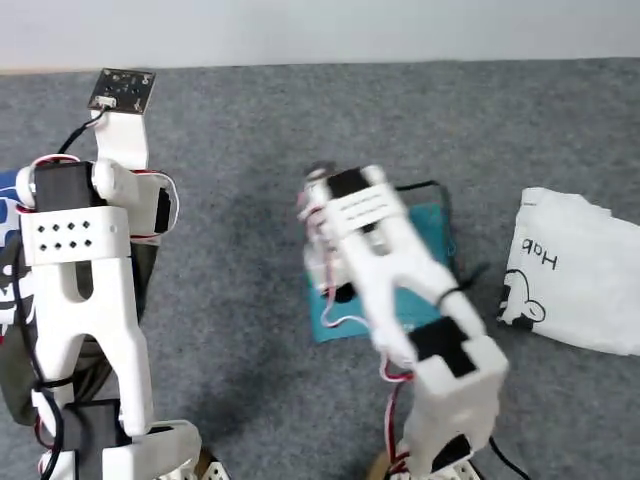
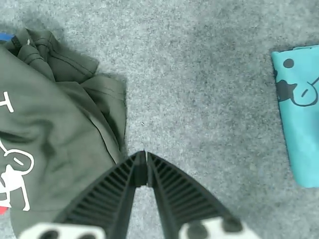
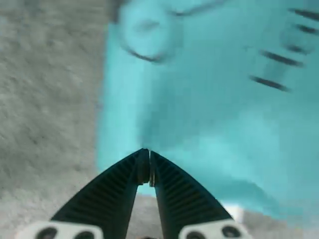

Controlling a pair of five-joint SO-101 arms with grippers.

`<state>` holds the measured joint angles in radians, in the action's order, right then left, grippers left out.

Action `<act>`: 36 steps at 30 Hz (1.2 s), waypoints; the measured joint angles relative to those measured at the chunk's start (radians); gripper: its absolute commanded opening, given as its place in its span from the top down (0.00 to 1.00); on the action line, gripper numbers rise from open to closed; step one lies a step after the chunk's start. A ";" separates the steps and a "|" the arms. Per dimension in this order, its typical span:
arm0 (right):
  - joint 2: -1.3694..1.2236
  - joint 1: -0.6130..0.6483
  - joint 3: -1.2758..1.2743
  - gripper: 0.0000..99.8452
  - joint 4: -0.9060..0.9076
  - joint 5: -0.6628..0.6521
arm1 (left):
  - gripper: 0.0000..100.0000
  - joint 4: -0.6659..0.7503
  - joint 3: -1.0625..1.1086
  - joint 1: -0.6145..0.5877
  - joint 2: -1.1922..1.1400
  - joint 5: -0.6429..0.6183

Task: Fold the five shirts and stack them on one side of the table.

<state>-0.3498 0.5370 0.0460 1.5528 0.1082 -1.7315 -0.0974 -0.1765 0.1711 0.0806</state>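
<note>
Right pincer: pressed together over teal shirt, mid-frame
Left pincer: pressed together
Risk: dragging could pull its fold loose

Lab-style bench: grey felt tabletop

The teal shirt is dark-printed, olive shirt white-printed, white shirt black-printed.
</note>
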 measured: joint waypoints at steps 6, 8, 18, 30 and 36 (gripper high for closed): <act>-0.137 0.068 0.002 0.99 -0.049 0.071 | 1.00 0.000 0.000 0.000 0.000 0.000; -0.137 0.069 0.005 0.99 -0.049 0.083 | 1.00 0.000 0.000 0.000 0.000 0.000; 0.003 -0.109 0.143 0.99 -0.032 0.049 | 1.00 0.000 0.000 0.000 0.000 0.000; -0.135 -0.500 0.161 0.99 -0.410 -0.173 | 1.00 0.000 0.000 0.000 0.000 0.000; -0.198 -0.542 0.161 0.99 -0.506 -0.198 | 1.00 0.000 0.000 0.000 0.000 0.000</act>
<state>-0.5478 -0.0046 0.2071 1.0464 -0.0898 -1.7315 -0.0974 -0.1765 0.1711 0.0806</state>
